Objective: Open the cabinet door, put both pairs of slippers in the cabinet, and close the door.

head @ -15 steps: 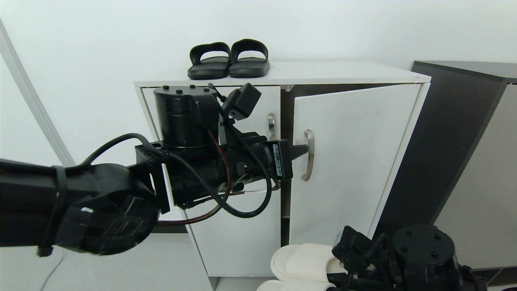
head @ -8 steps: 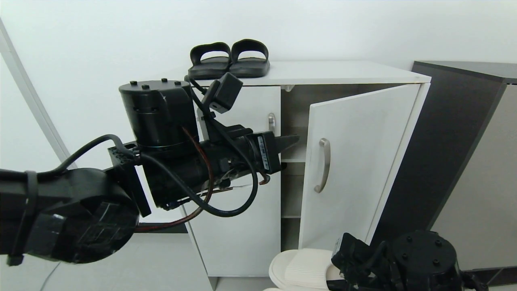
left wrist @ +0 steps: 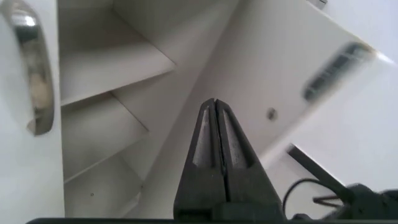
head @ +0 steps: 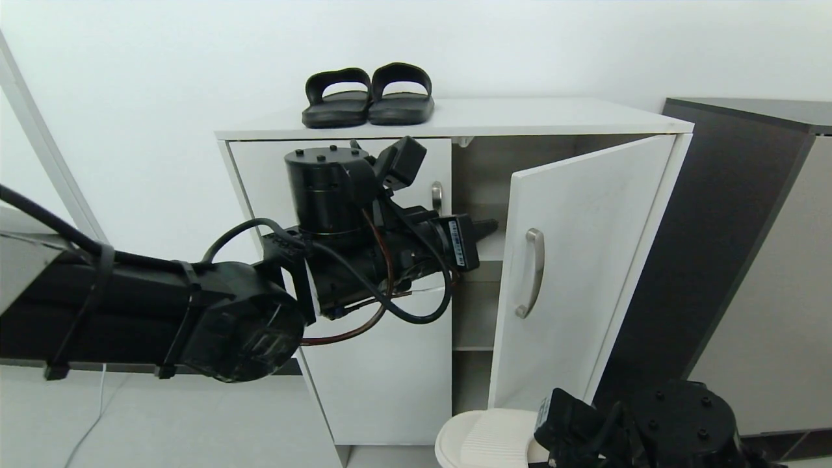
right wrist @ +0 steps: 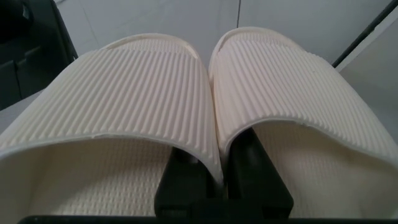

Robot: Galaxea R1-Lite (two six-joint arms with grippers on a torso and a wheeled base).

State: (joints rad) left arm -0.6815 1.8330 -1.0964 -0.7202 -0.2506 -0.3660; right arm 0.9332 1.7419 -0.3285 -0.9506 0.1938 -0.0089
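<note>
1. The white cabinet (head: 552, 116) is half open. Its right-hand door (head: 598, 247) is swung well out, with the metal handle (head: 532, 273) facing us, and the left-hand door (head: 383, 377) sits flat shut.
2. The left gripper (head: 486, 227) hangs in front of the gap between the two doors, level with the upper shelf (left wrist: 112, 62). Its jaws are pressed tight together with nothing between them, and it is well clear of the handle.
3. Up top, the black slippers (head: 367, 97) sit side by side, touching, toward the left end of the cabinet's top.
4. Down low, just below the open door's bottom edge, are the cream slippers (right wrist: 205, 112). The right gripper (right wrist: 217, 165) is clamped over their two inner edges, pinching the pair together.
5. I cannot tell whether that pair rests on the floor or hangs in the grip.
6. A dark cabinet (head: 715, 227) stands just beside the white one, on its right.
</note>
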